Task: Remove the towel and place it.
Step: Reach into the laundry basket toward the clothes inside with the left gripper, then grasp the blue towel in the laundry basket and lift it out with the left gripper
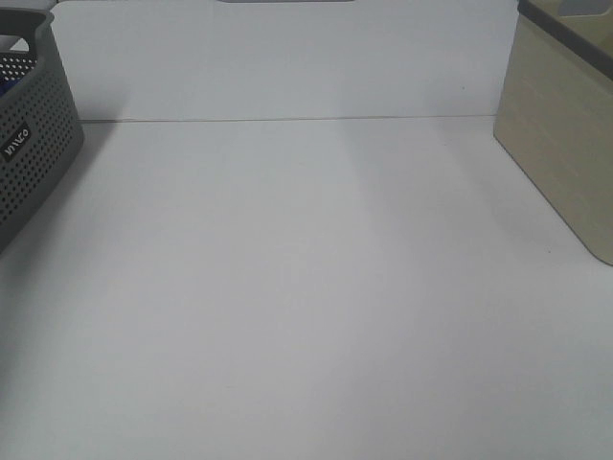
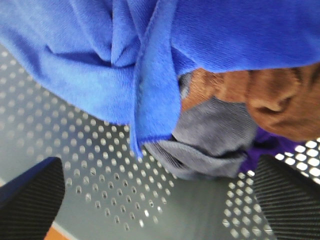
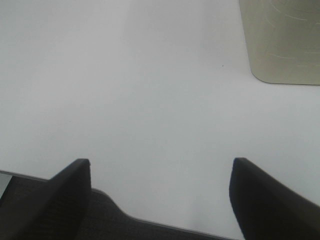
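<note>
At the desk's far left corner stands a dark grey perforated basket, and the towel lies inside it, bunched on the holed floor. The left hand hangs just over the heap with its fingers spread wide apart, holding nothing.

The likeliest trouble is picking up the wrong cloth. A folded edge of the towel drapes over a grey cloth, which is pressed against a brown cloth, with a scrap of purple cloth beneath. If the fingers close where these overlap, they may lift a neighbour along with the towel, or instead of it. Pinching only the thin hanging hem could let it slip free, and a long trailing fold could catch on the basket wall on the way out.

The towel itself is deep royal blue, fuzzy and plain, gathered into soft creases with one narrow doubled strip running down its middle. No tag is visible.

The middle of the desk is plain white. Toward the right edge, the right hand hovers above bare desk, its fingers apart too and holding nothing. A beige basket occupies the far right corner.
</note>
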### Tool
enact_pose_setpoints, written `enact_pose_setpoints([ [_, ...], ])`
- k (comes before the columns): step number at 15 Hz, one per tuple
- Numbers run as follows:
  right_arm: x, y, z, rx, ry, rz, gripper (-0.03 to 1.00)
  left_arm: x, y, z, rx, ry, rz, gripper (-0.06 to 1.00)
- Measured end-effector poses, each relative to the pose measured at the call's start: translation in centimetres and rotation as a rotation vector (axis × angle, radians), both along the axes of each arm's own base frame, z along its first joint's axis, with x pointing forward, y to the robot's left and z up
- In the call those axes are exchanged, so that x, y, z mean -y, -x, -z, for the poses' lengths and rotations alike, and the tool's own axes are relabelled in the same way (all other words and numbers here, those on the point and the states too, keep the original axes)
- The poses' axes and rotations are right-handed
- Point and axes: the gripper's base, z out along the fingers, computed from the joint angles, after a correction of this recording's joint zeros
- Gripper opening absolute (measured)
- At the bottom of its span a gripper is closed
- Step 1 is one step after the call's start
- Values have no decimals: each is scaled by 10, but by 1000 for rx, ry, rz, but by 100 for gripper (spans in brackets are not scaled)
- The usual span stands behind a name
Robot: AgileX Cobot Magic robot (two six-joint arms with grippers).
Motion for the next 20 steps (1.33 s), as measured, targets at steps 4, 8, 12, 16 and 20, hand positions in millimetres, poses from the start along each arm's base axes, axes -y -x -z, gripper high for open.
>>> enact_pose_setpoints([
  [4,0,0,0,0,0,0,75,-5,-20,17,21,-14,66,97],
  [8,0,0,0,0,0,0,75,-7,-30,26,4,-35,136,93],
  [12,0,0,0,1,0,0,75,-25,-27,41,-31,-26,109,90],
  [16,0,0,0,1,0,0,75,-27,-26,42,-34,-18,110,75],
  [20,0,0,0,1,0,0,75,-26,-26,42,-34,-8,114,42],
])
